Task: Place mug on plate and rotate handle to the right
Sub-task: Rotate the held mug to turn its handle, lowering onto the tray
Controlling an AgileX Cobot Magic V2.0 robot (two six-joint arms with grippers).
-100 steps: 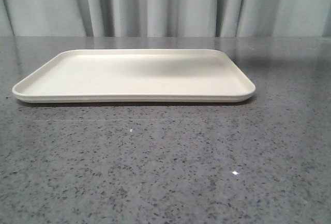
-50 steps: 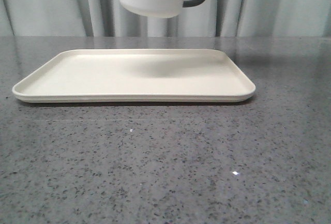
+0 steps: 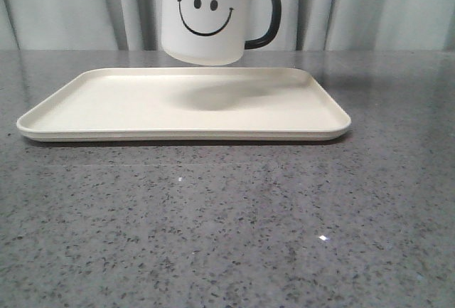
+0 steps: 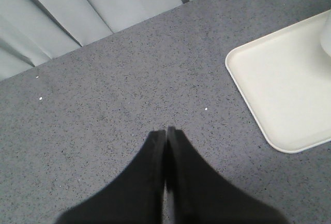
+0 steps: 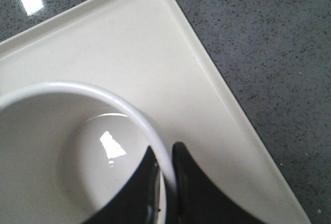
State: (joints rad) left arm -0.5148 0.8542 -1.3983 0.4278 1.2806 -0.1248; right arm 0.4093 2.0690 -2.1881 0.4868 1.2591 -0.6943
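The white mug [image 3: 206, 16] with a black smiley face hangs upright in the air above the back middle of the cream plate [image 3: 106, 105]. Its black handle [image 3: 264, 16] points to the right in the front view. My right gripper [image 5: 164, 154] is shut on the mug's rim [image 5: 77, 88], one finger inside and one outside, over the plate [image 5: 155, 53]. The gripper itself barely shows in the front view, only a dark bit at the mug's top. My left gripper [image 4: 166, 131] is shut and empty over bare table, left of the plate's corner [image 4: 279, 79].
The grey speckled table [image 3: 227, 222] spreads in front of and around the plate. Pale curtains [image 3: 370, 6] hang behind the table's far edge.
The mug has come down from above the view: absent one second ago, only its base showing half a second ago, now its whole body is low over the plate.
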